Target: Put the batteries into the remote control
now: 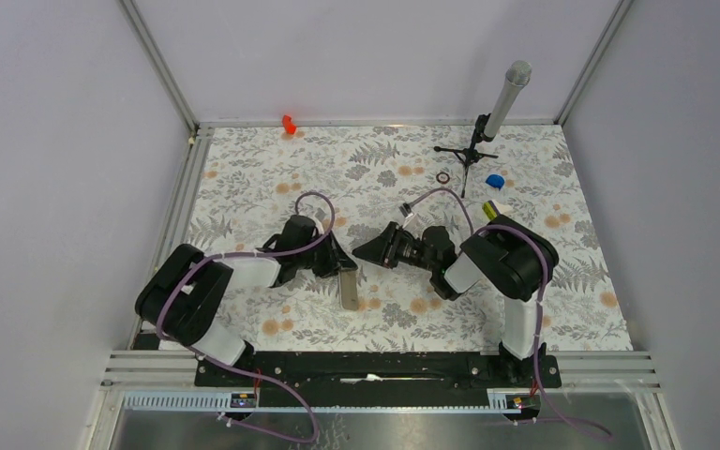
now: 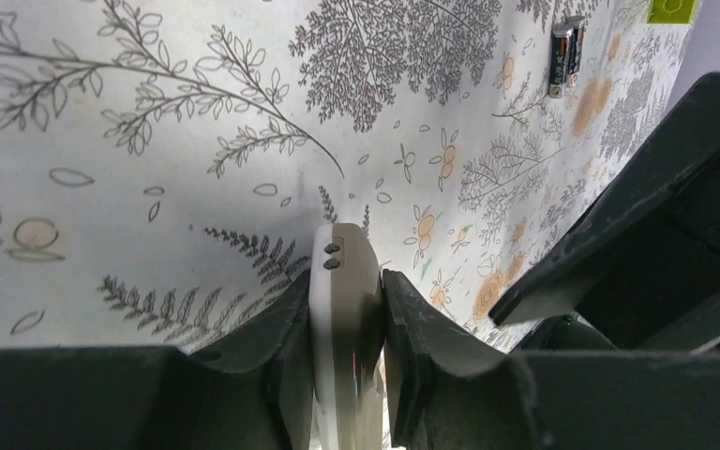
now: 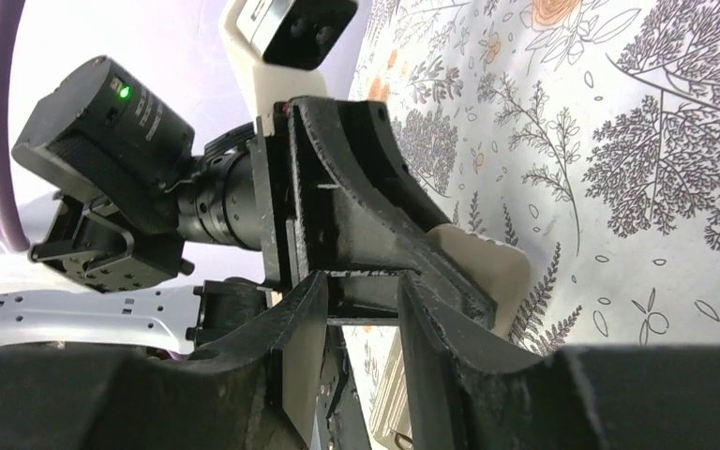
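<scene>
The tablecloth (image 1: pixel 244 178) is white, printed with grey ferns and small orange flowers. The remote control (image 2: pixel 342 309) is white with a greyish-tan face. The left gripper (image 2: pixel 347 342) and right gripper (image 1: pixel 375 250) are black, their cables (image 1: pixel 314 202) purple. The batteries (image 2: pixel 565 56), upper right in the left wrist view, are dark with silvery ends. Toward the top of the overhead view are a red piece (image 1: pixel 289 124) and a blue piece (image 1: pixel 495 181).
</scene>
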